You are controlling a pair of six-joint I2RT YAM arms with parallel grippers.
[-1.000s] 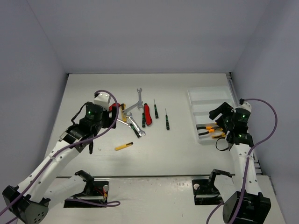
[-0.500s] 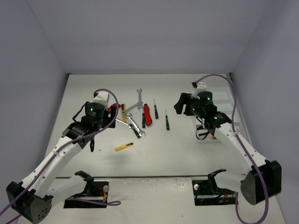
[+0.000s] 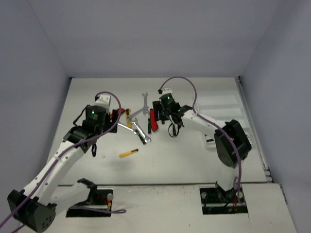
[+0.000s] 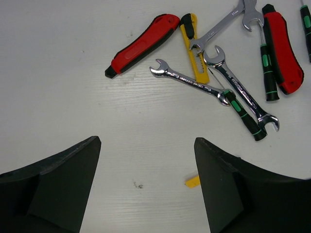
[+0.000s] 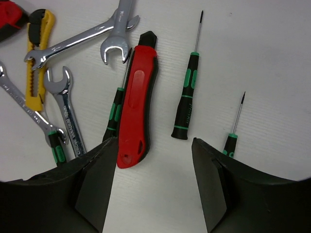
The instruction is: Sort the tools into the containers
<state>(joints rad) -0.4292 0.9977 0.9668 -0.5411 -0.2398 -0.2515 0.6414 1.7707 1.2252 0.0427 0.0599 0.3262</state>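
Note:
The tools lie in a cluster mid-table: silver wrenches (image 3: 141,127), a red cutter (image 3: 153,119) and thin black-and-green screwdrivers (image 3: 173,127). My right gripper (image 3: 163,116) is open and empty, hovering over the red cutter (image 5: 136,111), with a screwdriver (image 5: 187,102) between its fingers' line and another screwdriver (image 5: 233,131) by the right finger. My left gripper (image 3: 119,118) is open and empty, just left of the cluster; its view shows a second red cutter (image 4: 143,46), a yellow cutter (image 4: 194,48) and crossed wrenches (image 4: 192,82). The white tray (image 3: 221,104) stands at the right, its near end hidden by the right arm.
A separate yellow cutter (image 3: 129,153) lies alone in front of the cluster; its tip (image 4: 193,181) shows by the left gripper's right finger. White walls close the table at the back and both sides. The right arm's elbow (image 3: 232,141) hangs over the tray's near end.
My right arm has swung from the tray at the right across to the tool cluster, its gripper now over the red cutter. My left gripper has edged slightly away from the tools.

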